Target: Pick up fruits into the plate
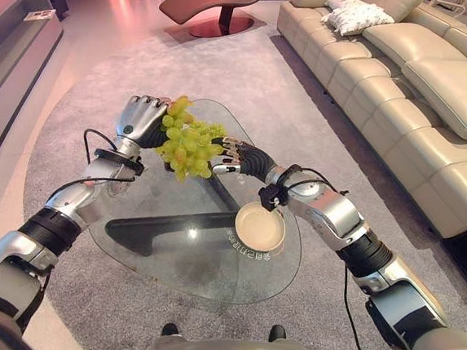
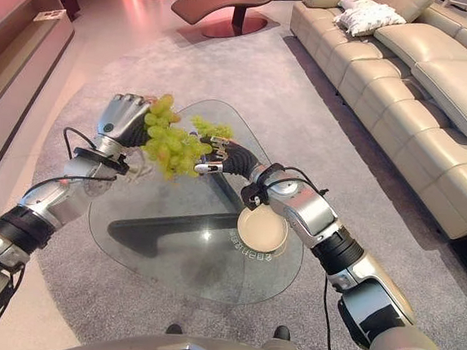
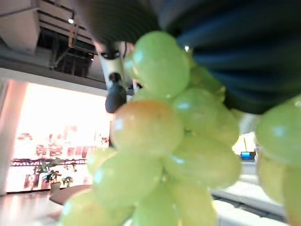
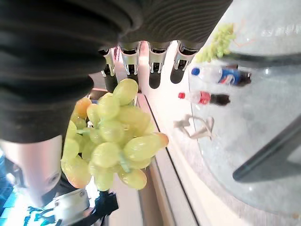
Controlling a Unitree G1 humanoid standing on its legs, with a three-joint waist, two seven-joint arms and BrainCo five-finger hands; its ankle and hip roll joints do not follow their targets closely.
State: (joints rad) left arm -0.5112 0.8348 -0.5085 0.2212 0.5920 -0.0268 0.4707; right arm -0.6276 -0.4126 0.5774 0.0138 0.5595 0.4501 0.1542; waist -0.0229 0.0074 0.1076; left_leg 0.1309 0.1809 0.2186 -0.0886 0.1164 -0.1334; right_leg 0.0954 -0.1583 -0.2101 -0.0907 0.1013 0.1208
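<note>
A glass coffee table (image 1: 169, 251) stands on a grey carpet (image 1: 83, 113) in a living room, beside a long cream leather sofa (image 1: 405, 84) with a white cushion (image 1: 355, 15). Beyond, a brown chaise longue (image 1: 220, 2) rests on polished, pink-lit floor.

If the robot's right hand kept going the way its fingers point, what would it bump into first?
Probably the bunch of green grapes: the right hand points straight at it, fingertips about touching it. Just behind the grapes is the left hand, holding the bunch up above the glass table.
</note>
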